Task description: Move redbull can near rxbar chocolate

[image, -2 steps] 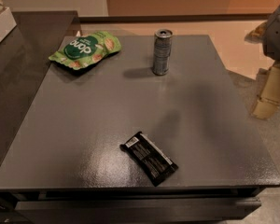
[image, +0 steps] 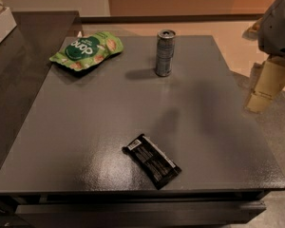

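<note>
1. Toward the far edge of the table [image: 85,127], a little right of centre, the redbull can [image: 165,53] stands upright. Its pull-tab top shows from above, and a soft shadow falls to its left on the surface.
2. Close to the near edge, about midway across, the rxbar chocolate [image: 152,161] lies flat. It is set on a diagonal, one crimped end pointing far-left and the other near-right. The can and the bar are well apart, with a wide stretch of tabletop between them.
3. At the far left corner the green snack pouch [image: 87,50] lies flat with its printed face up. It is left of the can and does not touch it, and it is farther still from the bar.
4. All three things rest on the table's dark grey, slightly glossy top. A lower ledge shows below its near edge.
5. Off the table's right side, beyond the edge and above the floor [image: 237,46], hangs the gripper [image: 262,96]. It is a pale beige part pointing down from the white and grey arm housing [image: 278,25] in the upper right corner. It is well apart from the can and the bar and touches neither. How its grasp is set is not clear from this angle.
6. Along the left side runs a dark counter [image: 19,56]. Beyond the far edge are pale floor and a wall.
</note>
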Tool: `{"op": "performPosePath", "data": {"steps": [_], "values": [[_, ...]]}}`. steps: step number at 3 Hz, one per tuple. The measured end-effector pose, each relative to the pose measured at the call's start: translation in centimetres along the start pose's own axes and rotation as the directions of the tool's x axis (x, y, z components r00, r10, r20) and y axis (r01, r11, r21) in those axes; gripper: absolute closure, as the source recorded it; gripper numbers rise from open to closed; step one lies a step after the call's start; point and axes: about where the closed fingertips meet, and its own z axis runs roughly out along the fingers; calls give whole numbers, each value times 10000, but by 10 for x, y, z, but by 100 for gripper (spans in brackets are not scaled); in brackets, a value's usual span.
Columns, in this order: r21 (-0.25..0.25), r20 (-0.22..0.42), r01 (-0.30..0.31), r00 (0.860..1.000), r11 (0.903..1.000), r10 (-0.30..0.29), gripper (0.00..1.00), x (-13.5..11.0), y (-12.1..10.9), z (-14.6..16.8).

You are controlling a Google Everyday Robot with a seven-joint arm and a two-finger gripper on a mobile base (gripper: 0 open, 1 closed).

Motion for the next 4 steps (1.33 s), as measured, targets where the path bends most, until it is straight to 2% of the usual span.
{"op": "performPosePath", "data": {"steps": [1, 2, 3, 4], "values": [[258, 520, -572, 9971, 9980, 558, 0, -24, -32, 17], [699, 1108, -1334, 9859, 9886, 1252, 0, -50, -75, 38], [771, 2023, -2517, 9514, 9647, 2320, 0, -65, -118, 55], [473, 2679, -3173, 9175, 9471, 2940, 0, -84, -151, 77]]}}
